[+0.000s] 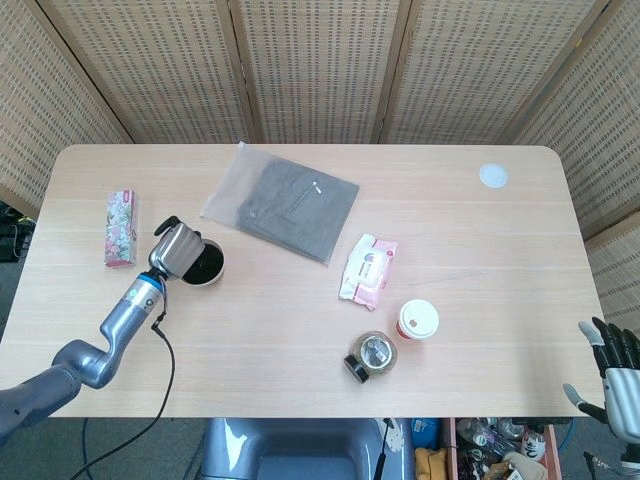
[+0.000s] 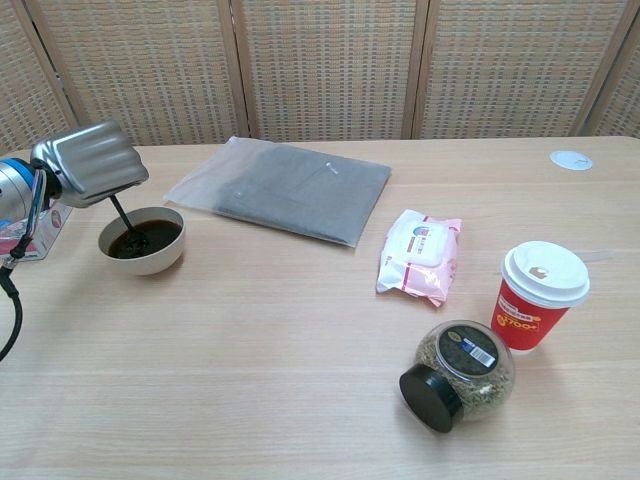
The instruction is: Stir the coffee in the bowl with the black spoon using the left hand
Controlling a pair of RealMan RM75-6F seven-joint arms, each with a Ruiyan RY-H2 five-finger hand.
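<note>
We are in the middle of the stirring, as far as we can judge: the black spoon (image 2: 126,222) already stands with its tip in the coffee (image 2: 144,239), and what remains is to carry on the circling and then lift the spoon out. The bowl (image 2: 146,259) is small, pale and round, filled with dark, glossy liquid, and it sits on the counter (image 2: 300,360) toward its left end. The spoon is a thin dark stick, tilted, its upper end rising toward the left and disappearing under our left hand (image 2: 88,165).

That hand hangs just above and to the left of the bowl, its fingers curled in around the spoon's handle; in the head view it covers part of the bowl's left rim. We cannot see the exact contact between fingers and handle, but the spoon clearly hangs from the closed hand.

Left of the bowl lies a small flowered packet (image 1: 120,228). Behind and to the right of the bowl lies a grey cloth in a clear bag (image 2: 285,188). Further right of the bowl are a pink wipes pack (image 2: 423,255), a red paper cup (image 2: 541,294) with a white lid, and a jar (image 2: 458,374) lying on its side.

Our right hand (image 1: 611,383) shows only in the head view, off the counter's far right corner, fingers apart and holding nothing.
</note>
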